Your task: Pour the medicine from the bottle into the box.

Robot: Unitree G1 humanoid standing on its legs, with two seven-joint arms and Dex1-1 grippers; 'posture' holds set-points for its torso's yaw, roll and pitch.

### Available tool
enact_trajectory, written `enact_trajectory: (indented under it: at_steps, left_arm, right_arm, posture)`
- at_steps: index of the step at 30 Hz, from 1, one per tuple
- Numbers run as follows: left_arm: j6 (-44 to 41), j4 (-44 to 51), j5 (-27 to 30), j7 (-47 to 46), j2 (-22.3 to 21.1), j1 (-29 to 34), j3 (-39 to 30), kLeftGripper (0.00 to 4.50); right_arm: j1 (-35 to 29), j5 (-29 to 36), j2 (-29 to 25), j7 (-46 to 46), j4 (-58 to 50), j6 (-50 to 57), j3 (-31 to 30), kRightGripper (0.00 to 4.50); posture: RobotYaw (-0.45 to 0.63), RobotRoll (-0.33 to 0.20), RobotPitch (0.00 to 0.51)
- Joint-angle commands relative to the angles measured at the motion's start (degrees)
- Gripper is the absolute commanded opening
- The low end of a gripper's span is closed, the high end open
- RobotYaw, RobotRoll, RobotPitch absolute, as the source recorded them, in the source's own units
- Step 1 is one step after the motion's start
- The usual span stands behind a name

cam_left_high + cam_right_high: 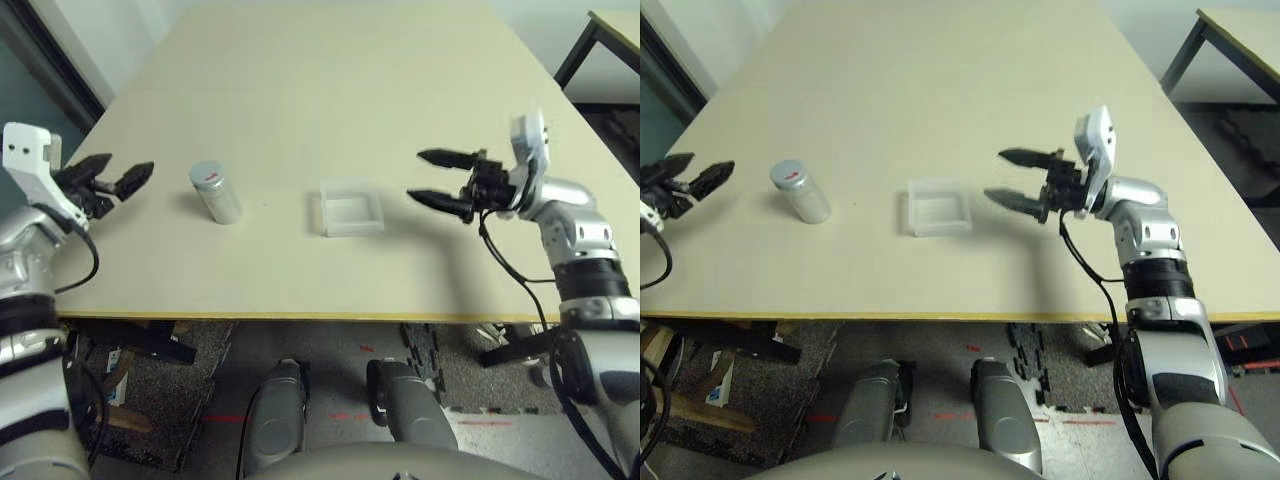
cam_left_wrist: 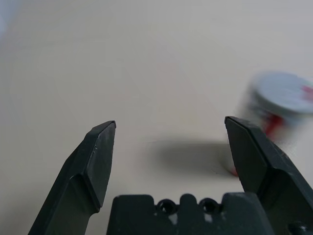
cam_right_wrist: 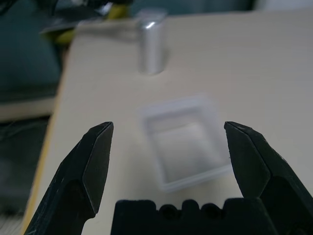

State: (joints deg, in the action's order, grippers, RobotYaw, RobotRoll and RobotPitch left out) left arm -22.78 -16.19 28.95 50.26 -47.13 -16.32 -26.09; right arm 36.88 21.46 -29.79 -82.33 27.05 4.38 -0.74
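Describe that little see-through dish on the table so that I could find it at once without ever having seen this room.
Start at the big beige table and look near its front edge, midway between the two robot arms. The box lies flat there, beside the right hand. Unlike the upright grey-capped bottle further left, it is clear, square and shallow.

- Bottle (image 1: pixel 215 192): small whitish-grey plastic cylinder, grey round cap with a red mark, cap on. Stands upright on the worktop (image 1: pixel 300 100), toward the left side, near the front edge.
- Box (image 1: pixel 351 208): shallow square tray of clear plastic, rounded corners, open top up. Lies flat on the worktop, right of the bottle, well apart from it. Empty.
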Motion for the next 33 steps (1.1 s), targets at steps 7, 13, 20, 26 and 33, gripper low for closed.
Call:
enact_trajectory:
  at_steps: [7, 13, 20, 26, 33]
  left_arm:
    - [-2.9, 14.85, 4.02, 2.39, 0.9, 10.59, -0.94, 4.47]
    - [-0.03, 13.73, 1.31, 2.38, 2.66, 9.16, 3.86, 4.47]
    - [4.55, 7.59, -1.54, 2.65, 5.06, 4.9, 7.88, 4.47]
    - [8.89, 1.33, -3.57, 2.87, 7.12, 1.47, 9.72, 4.47]
    - [15.63, -5.1, -5.63, 2.89, 9.87, -1.83, 10.87, 4.47]
  right_arm:
    - [1.18, -1.26, 0.45, -2.37, 1.49, -1.83, -1.95, 4.5]
    - [2.02, -1.95, 0.94, -2.22, 2.61, -2.63, -1.88, 4.5]
    - [2.0, -2.21, 0.51, -1.15, 1.25, -2.62, -1.51, 4.5]
    - [1.7, -2.11, -0.84, -0.66, -0.17, -1.94, -1.04, 4.5]
    - [0.58, -1.68, -1.94, 0.45, -2.2, -0.91, -0.61, 4.5]
  posture:
    - [0.14, 0.0, 0.14]
    - [0.13, 0.0, 0.139]
    - [0.08, 0.0, 0.133]
    - [0.04, 0.0, 0.129]
    - [0.01, 0.0, 0.123]
